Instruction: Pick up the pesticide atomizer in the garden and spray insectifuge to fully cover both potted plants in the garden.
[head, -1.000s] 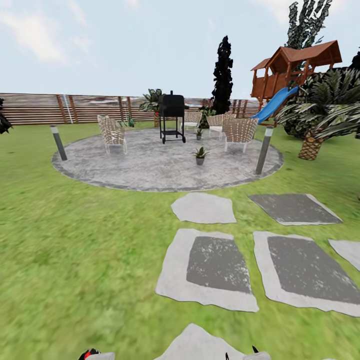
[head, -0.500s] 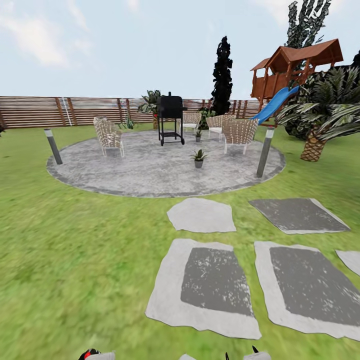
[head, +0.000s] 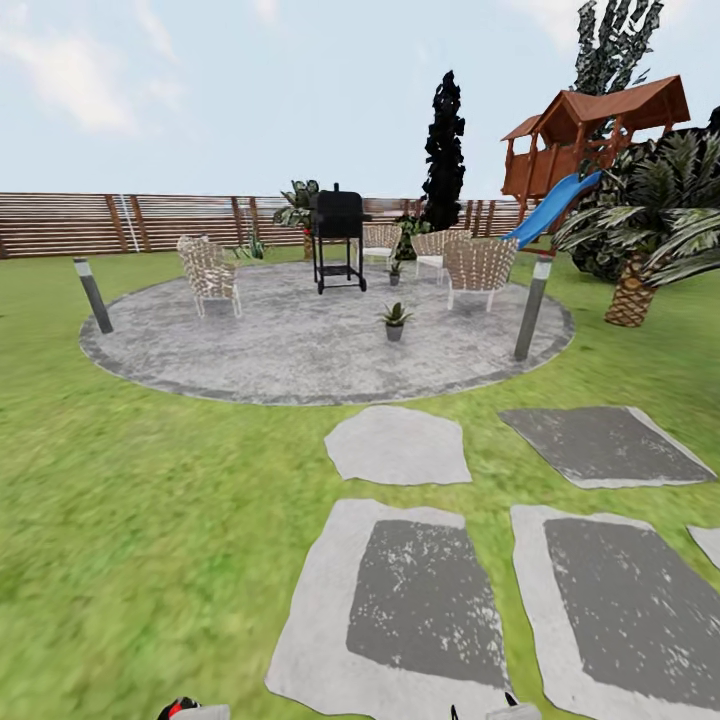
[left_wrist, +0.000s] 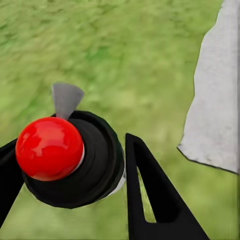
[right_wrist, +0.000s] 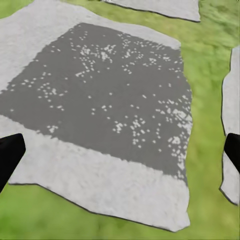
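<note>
Between the black fingers of my left gripper sits a round dark bottle seen end-on, with a glossy red knob and a pale grey spout. It looks like the pesticide atomizer, and the gripper is shut on it above the lawn. One potted plant in a small grey pot stands on the round stone patio. The other potted plant stands farther back, by the chairs. My right gripper is open and holds nothing, hanging over a stepping stone.
A black grill, several wicker chairs and two bollard lights stand on or around the patio. Flat stepping stones cross the grass toward it. A palm and a playhouse with a blue slide stand at right, before a slatted fence.
The whole view has shifted as the robot rolled forward: the patio looks nearer and the stepping stones have slid down the picture. Nothing in the garden has moved.
</note>
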